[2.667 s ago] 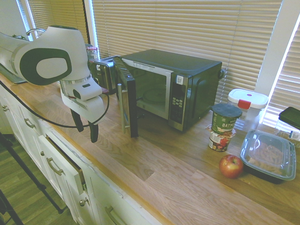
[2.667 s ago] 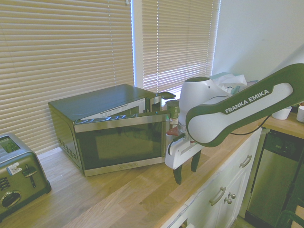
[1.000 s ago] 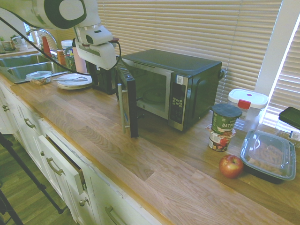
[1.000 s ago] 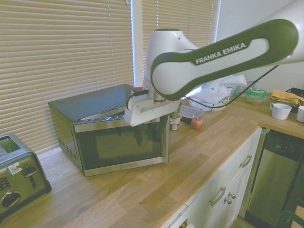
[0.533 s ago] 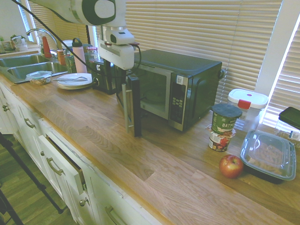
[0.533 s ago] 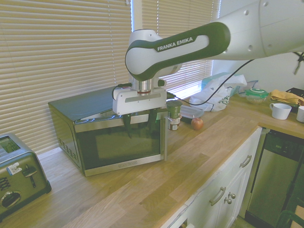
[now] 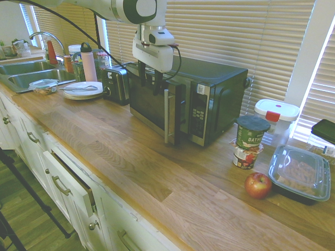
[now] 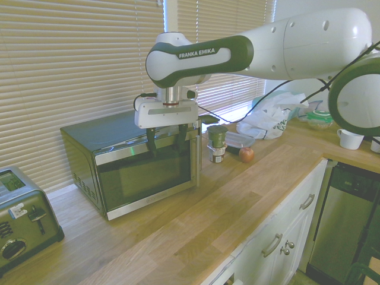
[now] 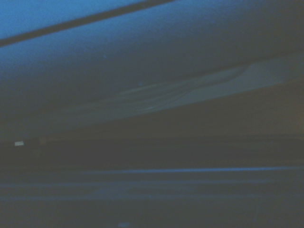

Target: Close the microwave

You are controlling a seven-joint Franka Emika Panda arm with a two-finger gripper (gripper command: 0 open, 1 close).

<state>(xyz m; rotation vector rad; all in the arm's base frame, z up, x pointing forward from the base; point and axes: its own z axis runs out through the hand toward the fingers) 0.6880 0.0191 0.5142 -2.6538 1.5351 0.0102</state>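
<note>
Microwave on wooden countertop, beside toaster; door ajar. Gripper at door's outer face, fingers spread wide, nothing between them. Closure judged well advanced; remaining: push door flush.

Wrist view dim, bluish, blurred

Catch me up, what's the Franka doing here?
The arm's end effector, fingers apart, is at the front of the microwave door, apparently pushing it closed rather than gripping the handle. The door is partly open: a gap shows beside the keypad panel.
</note>
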